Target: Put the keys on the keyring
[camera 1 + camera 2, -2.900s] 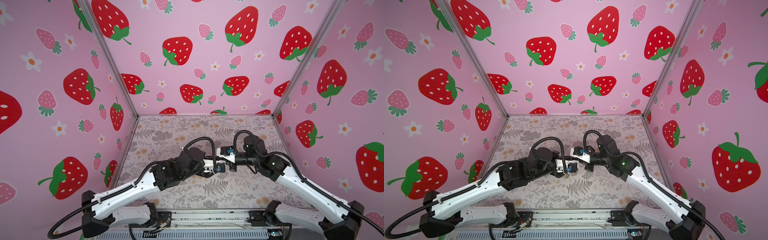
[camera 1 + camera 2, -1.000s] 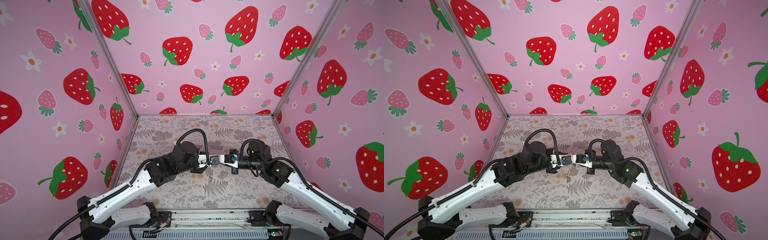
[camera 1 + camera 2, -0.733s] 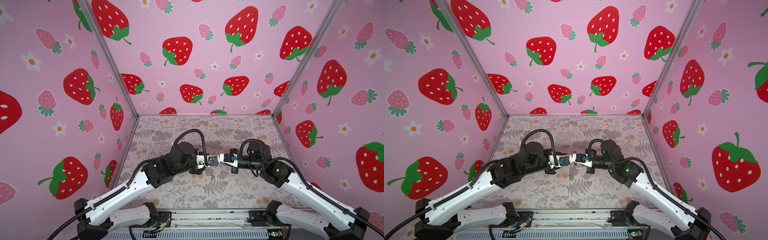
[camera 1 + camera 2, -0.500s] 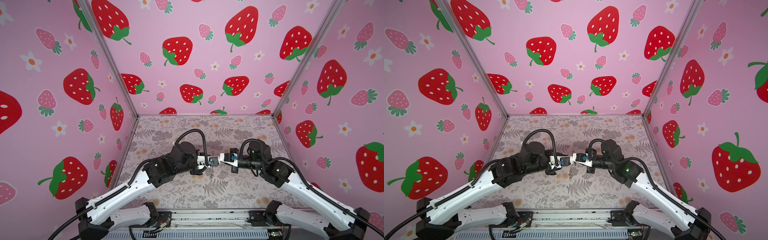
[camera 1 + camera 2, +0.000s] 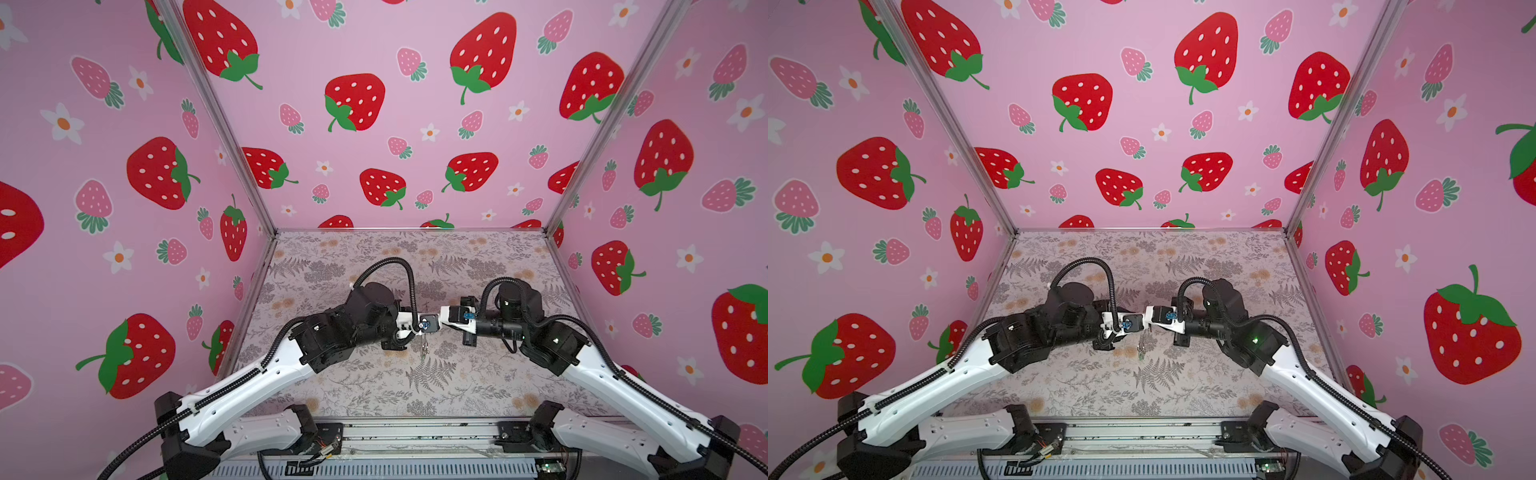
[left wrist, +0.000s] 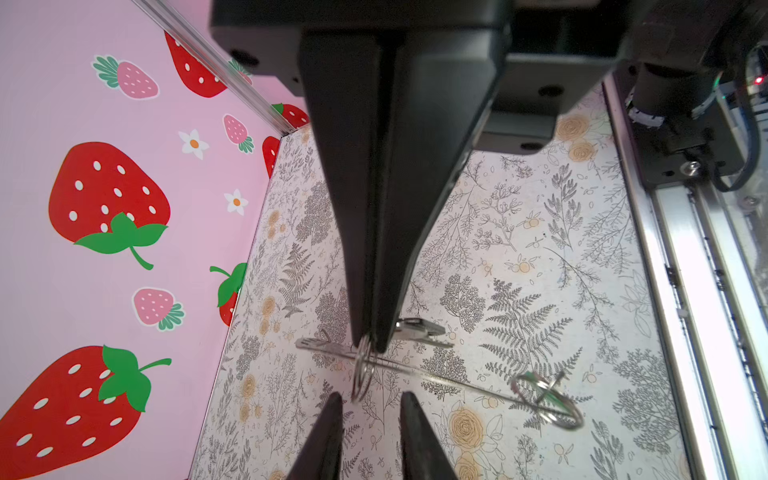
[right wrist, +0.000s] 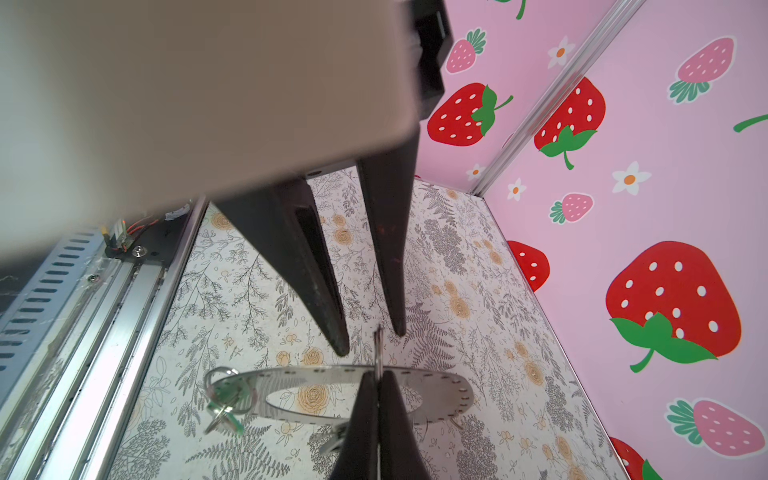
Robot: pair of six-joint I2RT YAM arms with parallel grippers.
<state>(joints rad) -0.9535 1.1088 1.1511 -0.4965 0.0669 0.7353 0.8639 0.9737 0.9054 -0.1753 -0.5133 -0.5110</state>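
The keyring (image 7: 446,395), a flat grey disc with small holes round its rim, hangs in the air beneath the two grippers' meeting tips, over the middle of the floral worktop (image 7: 478,291). In both top views the keyring (image 5: 423,351) shows only as a thin sliver. The green key (image 7: 224,397) appears to hang already from a loop at the rim, on the side away from the grip; the other key I cannot pick out for certain. A wire loop (image 7: 378,357) threaded through the disc is pinched in the right gripper (image 7: 379,374), whose jaws are closed flat on it and so carry the whole ring. The left gripper (image 7: 370,344) faces it tip to tip, jaws narrowly apart and holding nothing, with the free end of that loop standing between its fingertips. A second ago a small gap separated the two grippers in the top views; that gap has hardly changed. I judge the left gripper is now placed to take or spread the loop, the step before another key goes on.
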